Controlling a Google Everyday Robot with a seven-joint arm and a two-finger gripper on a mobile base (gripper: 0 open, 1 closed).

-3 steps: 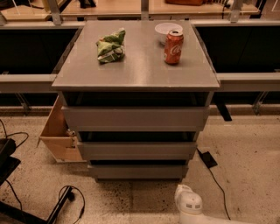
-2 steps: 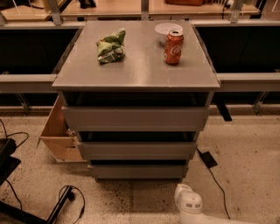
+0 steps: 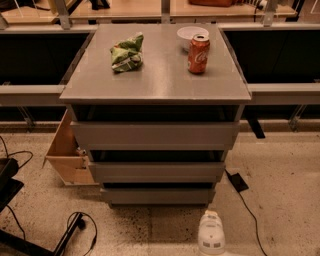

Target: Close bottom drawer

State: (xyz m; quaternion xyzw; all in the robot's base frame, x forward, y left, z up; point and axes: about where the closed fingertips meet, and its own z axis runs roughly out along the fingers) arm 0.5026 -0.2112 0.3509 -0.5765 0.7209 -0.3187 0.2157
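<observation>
Camera view looks down on a grey cabinet (image 3: 155, 75) with a flat, smooth top. On the top lie a crumpled green bag (image 3: 127, 52) on the left and a red soda can (image 3: 198, 54) on the right. The can stands up straight. A white bowl (image 3: 189, 34) sits just behind the can. The bag and the can are well apart.

The floor (image 3: 280, 200) is pale and speckled. A light wooden box (image 3: 67, 155) sits on it, right beside the left side of the cabinet. Black cables (image 3: 250, 210) run across the floor on both sides, and a small black block (image 3: 238, 181) lies near the cabinet's right foot. Grey rails (image 3: 282, 92) run off to the left and right behind the cabinet, with wooden table tops (image 3: 130, 7) at the back.

The cabinet has three grey drawers, one over the other. The bottom drawer (image 3: 157, 195) is the narrowest and sits lowest, close to the floor. Its front is flat and plain, with a dark gap above it. How far it sticks out is hard to tell from here.

The gripper (image 3: 211, 235) is the white part at the very bottom edge, over the floor. It is in front of the cabinet, lower in the picture than the bottom drawer and well to the right of the drawer's middle. It is near the drawer front but apart from it. Whether it is spread wide or pinched together cannot be told.
</observation>
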